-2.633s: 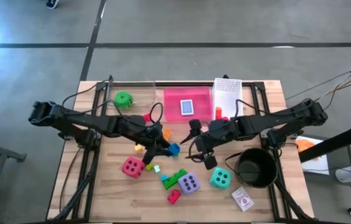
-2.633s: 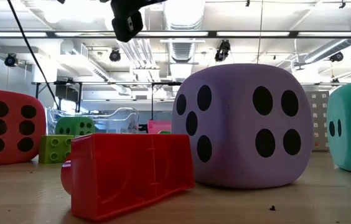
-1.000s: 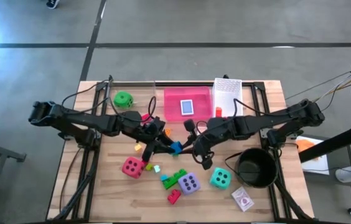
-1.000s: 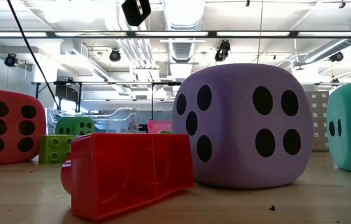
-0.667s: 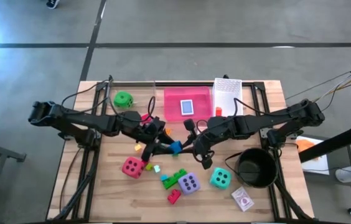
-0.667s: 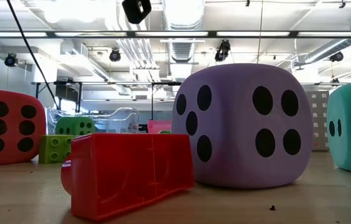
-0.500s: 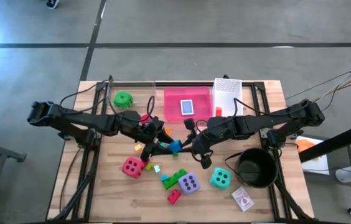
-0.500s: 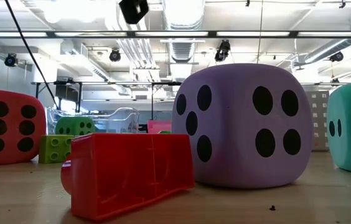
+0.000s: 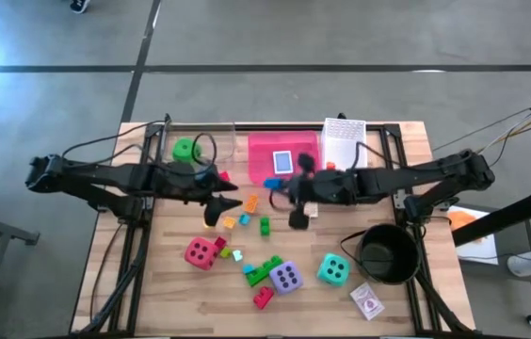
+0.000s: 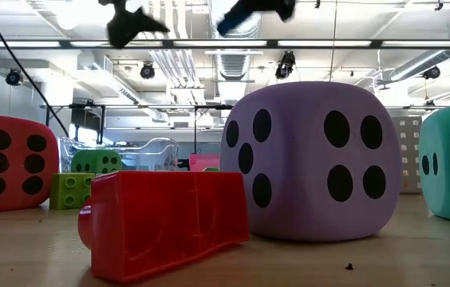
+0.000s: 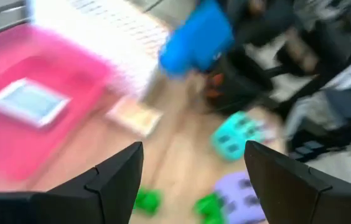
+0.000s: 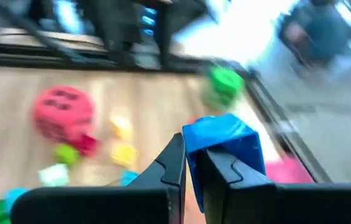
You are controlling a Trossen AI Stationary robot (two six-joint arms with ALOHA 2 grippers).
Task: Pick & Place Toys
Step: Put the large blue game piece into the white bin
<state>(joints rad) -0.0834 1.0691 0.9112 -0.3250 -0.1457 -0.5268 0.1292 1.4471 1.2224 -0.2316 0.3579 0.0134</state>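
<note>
From my remote station I see the right gripper (image 9: 280,185) clamped tight on a blue brick (image 12: 222,142), held in the air at the front edge of the pink tray (image 9: 303,151); my right wrist camera shows the brick pinched between the two dark fingers (image 12: 174,163). The left gripper (image 9: 217,205) hangs to the left of the tray, its jaws spread apart and holding nothing, with tabletop, green bricks and part of the purple die seen between its fingers (image 11: 116,180) on my left wrist camera. A card pack (image 9: 282,162) lies inside the tray. The green die (image 9: 185,149) sits just left of the tray, near the table's (image 9: 407,141) back edge. In front of the tray lie loose bricks, among them an orange brick (image 9: 250,201) and a green brick (image 9: 265,225). Farther forward stand the red die (image 9: 201,252), the purple die (image 9: 286,277) and the teal die (image 9: 332,269), with a red brick (image 9: 263,298) just beside the purple one. A second card pack (image 9: 368,302) rests well forward and right of the tray, beside the black pot (image 9: 387,254). The white mesh basket (image 9: 345,137) touches the tray's right side.
</note>
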